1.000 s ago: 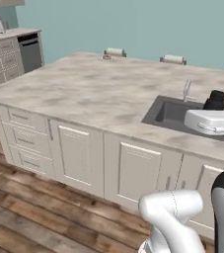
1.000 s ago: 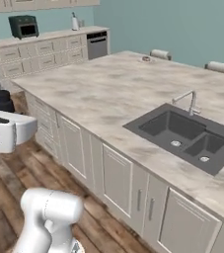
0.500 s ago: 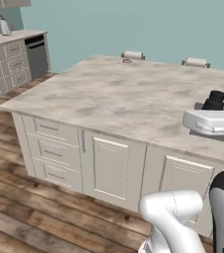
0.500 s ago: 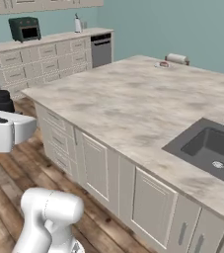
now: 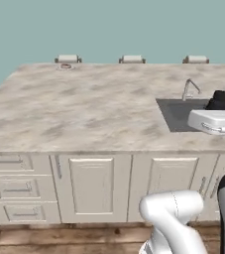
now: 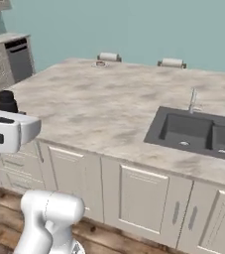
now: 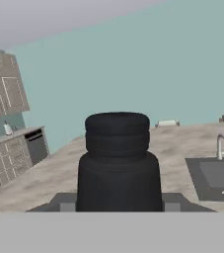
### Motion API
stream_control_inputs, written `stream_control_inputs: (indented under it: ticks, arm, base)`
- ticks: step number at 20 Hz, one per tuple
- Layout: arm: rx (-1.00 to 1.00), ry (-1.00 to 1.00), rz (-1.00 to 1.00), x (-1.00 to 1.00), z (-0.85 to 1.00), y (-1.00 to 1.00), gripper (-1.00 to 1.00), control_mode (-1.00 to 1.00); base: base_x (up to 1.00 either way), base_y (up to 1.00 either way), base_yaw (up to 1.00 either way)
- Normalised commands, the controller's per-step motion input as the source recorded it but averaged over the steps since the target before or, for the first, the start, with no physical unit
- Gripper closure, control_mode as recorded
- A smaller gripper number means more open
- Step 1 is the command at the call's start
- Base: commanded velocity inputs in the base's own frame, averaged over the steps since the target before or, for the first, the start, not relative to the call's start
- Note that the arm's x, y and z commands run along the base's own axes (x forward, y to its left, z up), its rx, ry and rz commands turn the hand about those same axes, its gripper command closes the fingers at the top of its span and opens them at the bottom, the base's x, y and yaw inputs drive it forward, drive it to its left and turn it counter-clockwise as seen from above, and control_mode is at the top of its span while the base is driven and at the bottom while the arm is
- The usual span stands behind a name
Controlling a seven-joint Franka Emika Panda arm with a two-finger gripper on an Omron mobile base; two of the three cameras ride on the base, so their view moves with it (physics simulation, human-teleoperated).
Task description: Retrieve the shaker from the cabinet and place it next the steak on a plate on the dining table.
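I see the shaker [image 7: 117,163], a matte black cylinder with a ribbed, slightly narrower cap, standing upright and close before the hand camera; the gripper [image 7: 117,205] is clamped narrowly on its lower body, with dark finger pads just visible at either side of its base. In the left base view the shaker [image 5: 217,100] rises as a small black stub above the white, boxy hand [image 5: 214,121], which I hold level at about counter height on the right side of the picture, in front of the sink; in the right base view the same shaker [image 6: 6,101] sits atop the hand [image 6: 7,134] at the left edge. The arm's glossy white rounded links and dark joints rise from below. Ahead lies the dining table [image 5: 74,114], a broad island with a beige-grey marbled stone top and cream panelled doors and drawers. Set into its top is a dark grey double sink [image 6: 198,134] with a slim metal tap [image 6: 192,99]. At the table's far edge sits the plate [image 6: 100,63], small and round, with something reddish on it that is too small to tell. Chair backs [image 5: 132,59] line the far side against a plain teal wall.
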Motion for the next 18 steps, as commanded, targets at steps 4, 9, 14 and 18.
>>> stream_control_inputs:
  ticks: [4, 9, 14, 18]
  arm:
    - [0.0, 0.0, 0.0, 0.0, 0.0, 0.0, 1.0, 1.0]
    - [0.0, 0.0, 0.0, 0.0, 0.0, 0.0, 1.0, 1.0]
    - [0.0, 0.0, 0.0, 0.0, 0.0, 0.0, 1.0, 1.0]
    - [0.0, 0.0, 0.0, 0.0, 0.0, 0.0, 1.0, 1.0]
  base:
    - [0.11, 0.69, -0.77]
    - [-0.03, 1.0, -0.13]
    - [-0.09, 1.0, 0.0]
    - [-0.11, 1.0, 0.0]
